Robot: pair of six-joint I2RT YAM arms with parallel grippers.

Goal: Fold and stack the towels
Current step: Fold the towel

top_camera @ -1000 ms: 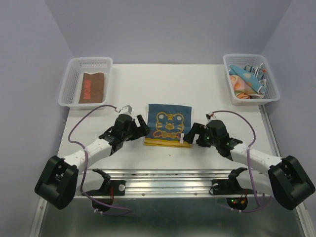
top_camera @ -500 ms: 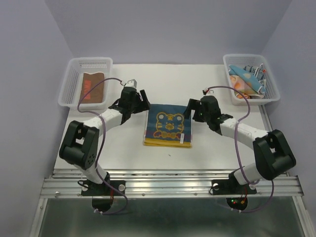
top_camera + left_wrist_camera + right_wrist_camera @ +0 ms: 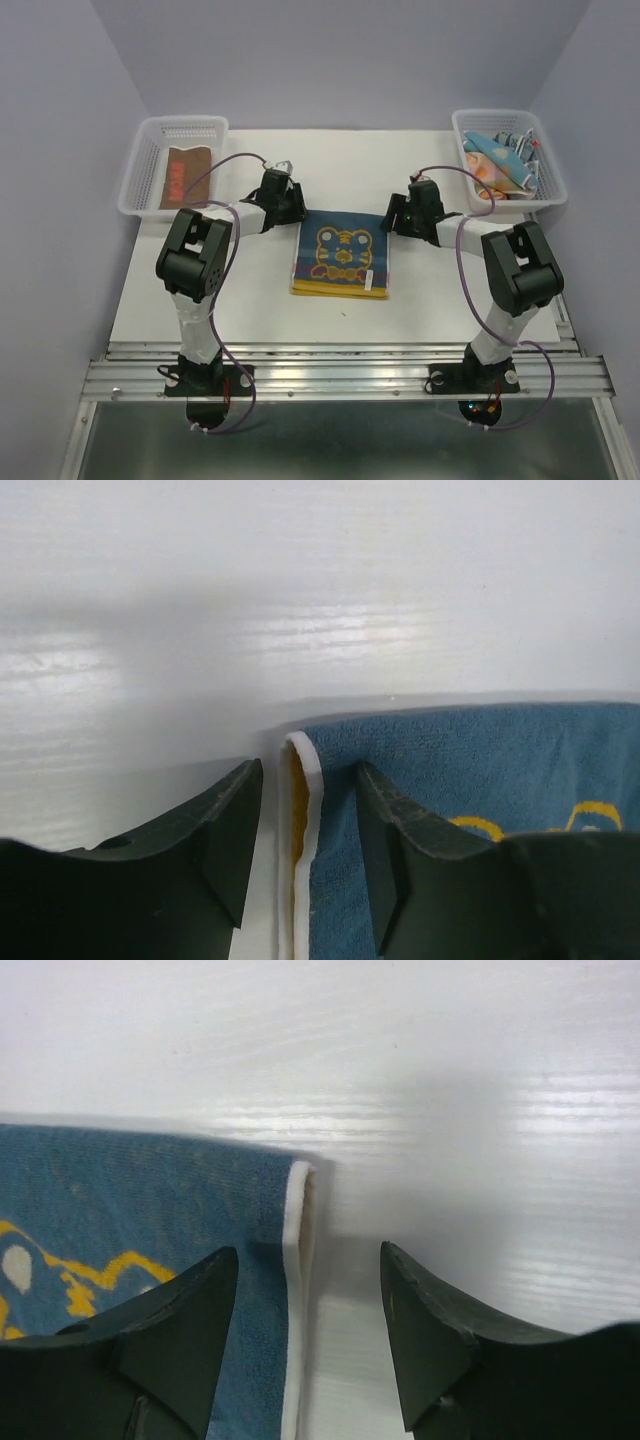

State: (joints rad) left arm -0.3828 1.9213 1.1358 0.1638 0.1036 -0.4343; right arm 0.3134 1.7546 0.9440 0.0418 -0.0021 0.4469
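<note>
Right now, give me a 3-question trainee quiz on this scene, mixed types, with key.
1. True or false: the blue towel lies inside a basket.
2. What is in the left basket? A) a brown towel B) a sponge C) a pile of plates
3. Fill in: the left gripper and right gripper each stand with open jaws astride a ___ corner of the blue towel (near or far from the arm bases).
Key: 1 false; 2 A; 3 far.
</note>
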